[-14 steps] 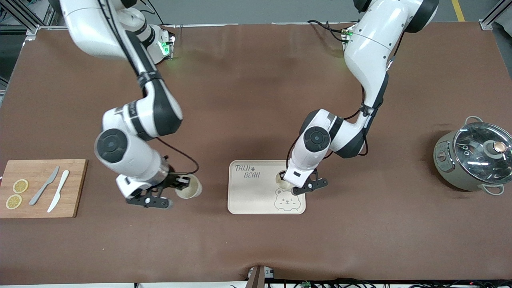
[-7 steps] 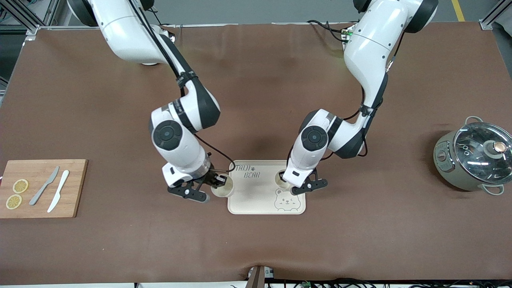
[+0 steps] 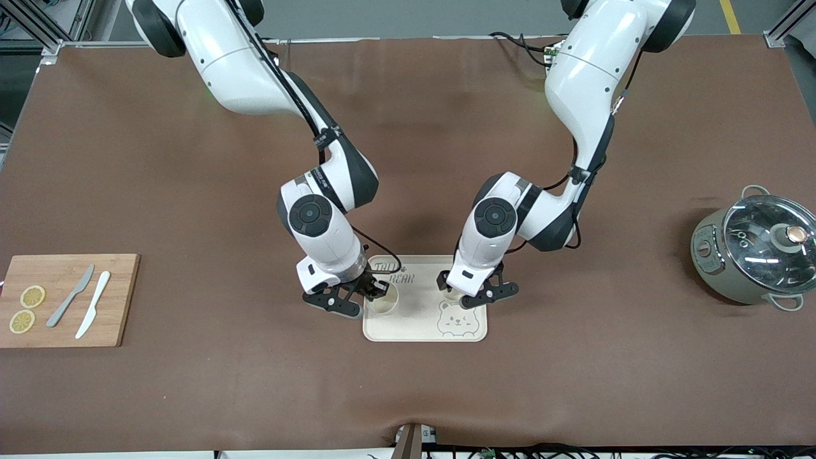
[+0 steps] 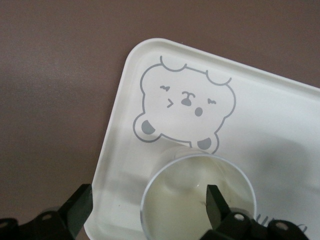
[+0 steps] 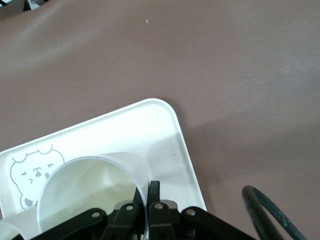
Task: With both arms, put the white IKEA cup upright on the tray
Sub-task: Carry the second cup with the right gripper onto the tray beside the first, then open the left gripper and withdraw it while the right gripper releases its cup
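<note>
Toward the right arm's end of the desk [image 3: 191,382] lies a wooden cutting board [image 3: 121,299] with two lemon slices [image 3: 32,296], a grey knife [image 3: 70,296] and a white knife [image 3: 93,313] on it. Next comes my right gripper [image 3: 375,293], over the tray's [image 3: 417,319] edge at that same end. My right fingers [image 5: 151,192] are pinched closed on the wall of a white cup [image 3: 385,303], one inside the rim and one outside. The cup is upright with its mouth up, above the tray near the grey lettering [image 3: 401,278]; I cannot tell whether its base touches the tray. The cream tray sits about mid-desk, with a bear face [image 3: 456,320] drawn on the corner nearer the front camera. My left gripper [image 3: 464,294] hangs over the tray just above that drawing. A second cup [image 4: 185,210] stands upright on the tray right beside the bear face. My left fingers [image 4: 215,200] are spread wide and grip nothing: one is inside the cup's mouth, the other well outside it over the tray's rim. Toward the left arm's end stands a grey pot [image 3: 752,255] with a glass lid [image 3: 768,239].
</note>
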Controlling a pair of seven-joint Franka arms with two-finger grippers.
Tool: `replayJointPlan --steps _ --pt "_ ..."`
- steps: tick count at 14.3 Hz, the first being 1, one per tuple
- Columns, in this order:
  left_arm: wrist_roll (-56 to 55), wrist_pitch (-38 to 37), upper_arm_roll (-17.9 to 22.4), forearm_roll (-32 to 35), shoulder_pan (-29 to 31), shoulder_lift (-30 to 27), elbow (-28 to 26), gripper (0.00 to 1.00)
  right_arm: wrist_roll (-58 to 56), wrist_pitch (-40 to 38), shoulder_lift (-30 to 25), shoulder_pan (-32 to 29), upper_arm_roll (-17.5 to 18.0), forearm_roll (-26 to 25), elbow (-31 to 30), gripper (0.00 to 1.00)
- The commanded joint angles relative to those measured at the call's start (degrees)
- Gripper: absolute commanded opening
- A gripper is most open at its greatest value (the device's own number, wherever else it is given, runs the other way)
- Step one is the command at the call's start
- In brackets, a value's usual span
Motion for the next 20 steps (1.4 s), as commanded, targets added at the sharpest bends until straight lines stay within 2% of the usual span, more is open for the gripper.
replayJointPlan --steps 1,7,10,14,15,16,17,18,20 --pt "-1.48 -0.42 0.64 1.43 -0.55 -0.45 0.89 1.0 1.22 1.56 2.28 0.91 -0.61 -0.27 1.47 0.0" --pt "-0.08 -8.31 0.55 1.52 2.78 -6.76 0.98 1.0 1.3 3.23 4.04 1.53 -0.61 -0.44 1.38 0.0" --pt "7.36 -13.32 -0.15 0.47 7.43 -10.63 0.98 1.0 1.3 4.11 4.57 1.88 -0.61 -0.53 1.38 0.0" --pt "20.12 -14.31 0.11 -3.75 13.94 -11.35 0.9 1.0 1.3 5.17 4.84 1.97 -0.61 -0.62 0.86 0.0" --pt "20.48 -14.22 0.37 -3.66 15.0 -11.35 0.89 1.0 1.22 5.17 4.75 1.88 -0.61 -0.62 0.86 0.05" --pt "20.75 -14.22 0.37 -3.05 16.66 -11.43 1.07 1.0 1.13 5.17 4.83 1.88 -0.61 -0.62 0.86 0.4" --pt "21.97 -14.22 0.2 -3.05 18.59 -11.44 1.16 1.0 1.13 5.17 4.75 1.88 -0.61 -0.62 0.86 0.91" --pt "23.72 -14.22 0.11 -3.57 19.74 -11.52 1.25 1.0 1.04 5.17 4.66 1.88 -0.69 -0.53 0.86 1.0" --pt "25.84 -14.31 0.11 -3.58 22.47 -11.96 1.33 1.0 0.34 4.91 4.13 1.62 -0.69 -0.62 0.86 1.0"
